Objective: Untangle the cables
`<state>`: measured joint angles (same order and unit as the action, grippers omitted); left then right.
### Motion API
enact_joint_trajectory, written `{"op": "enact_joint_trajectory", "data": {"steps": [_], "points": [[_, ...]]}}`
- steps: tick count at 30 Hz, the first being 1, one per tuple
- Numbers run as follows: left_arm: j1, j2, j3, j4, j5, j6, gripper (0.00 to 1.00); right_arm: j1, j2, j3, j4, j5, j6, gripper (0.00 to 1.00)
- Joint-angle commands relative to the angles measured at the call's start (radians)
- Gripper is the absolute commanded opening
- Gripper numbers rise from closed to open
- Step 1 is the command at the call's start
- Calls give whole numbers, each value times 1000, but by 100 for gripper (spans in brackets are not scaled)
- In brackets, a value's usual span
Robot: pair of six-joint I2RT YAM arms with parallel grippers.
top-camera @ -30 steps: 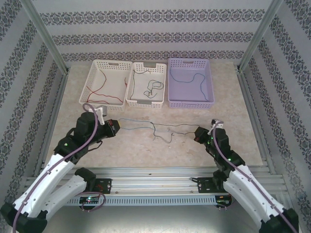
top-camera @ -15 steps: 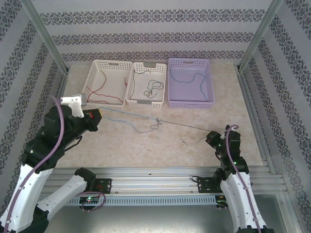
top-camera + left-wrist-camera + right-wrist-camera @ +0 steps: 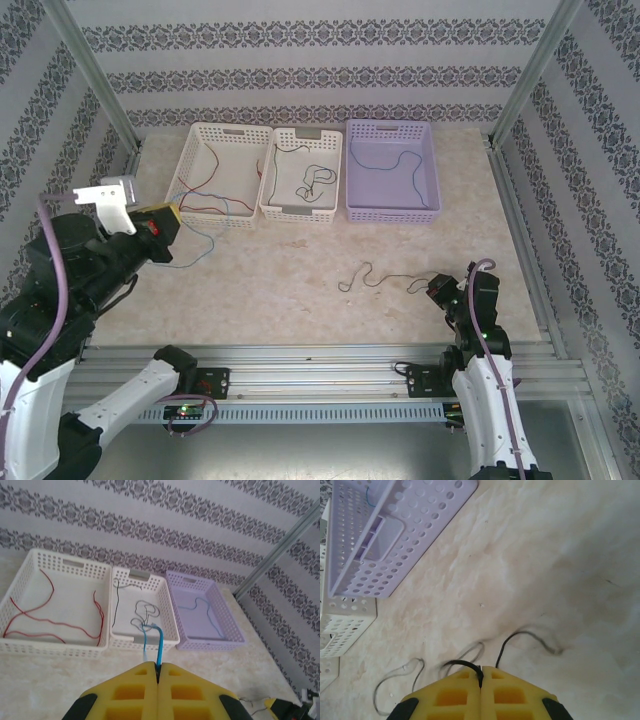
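Observation:
My left gripper (image 3: 168, 226) is raised at the left and shut on a thin blue cable (image 3: 207, 240) that droops from it toward the table. In the left wrist view the blue cable (image 3: 160, 645) sticks out between the closed yellow pads of that gripper (image 3: 158, 666). My right gripper (image 3: 437, 288) sits low at the right, shut on a black cable (image 3: 385, 277) that lies slack in loops on the table. The right wrist view has the black cable (image 3: 520, 635) curling out from the closed right gripper (image 3: 480, 670). The two cables are apart.
Three baskets line the back: a white one (image 3: 185, 165) with a red cable (image 3: 205, 195), a white one (image 3: 335, 165) with a black cable (image 3: 312, 180), and a purple one (image 3: 432, 165) with a blue cable (image 3: 400, 160). Metal rails run along the near edge (image 3: 320, 355).
My left arm lifted and swung left with the blue cable, which came free of the black one. The black cable went from taut to slack on the table beside the right gripper.

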<state>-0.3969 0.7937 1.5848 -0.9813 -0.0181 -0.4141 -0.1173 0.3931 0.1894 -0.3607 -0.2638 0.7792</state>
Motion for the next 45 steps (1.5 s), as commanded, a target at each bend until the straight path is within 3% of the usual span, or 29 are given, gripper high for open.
{"op": "enact_joint_trajectory", "data": {"steps": [1, 4, 13, 19, 29, 39, 45], "points": [[12, 26, 102, -18, -49, 56, 0, -17, -11, -8, -24, 3, -2, 0], [12, 48, 160, -21, -55, 63, 0, -24, -13, -16, -7, -15, -1, 0], [11, 122, 141, 139, 85, -8, 0, -22, -18, -34, 69, -120, -15, 0], [10, 273, 124, 382, 271, -81, 0, -21, -68, -40, 66, -140, -29, 0], [3, 603, 169, 820, 408, -161, 0, -11, -103, -60, 80, -172, -26, 0], [-80, 996, 432, 999, 409, -216, 0, 56, -122, -57, 77, -139, -46, 0], [-133, 1267, 721, 899, 375, -179, 0, 91, -148, -51, 57, -120, -54, 0]]}}
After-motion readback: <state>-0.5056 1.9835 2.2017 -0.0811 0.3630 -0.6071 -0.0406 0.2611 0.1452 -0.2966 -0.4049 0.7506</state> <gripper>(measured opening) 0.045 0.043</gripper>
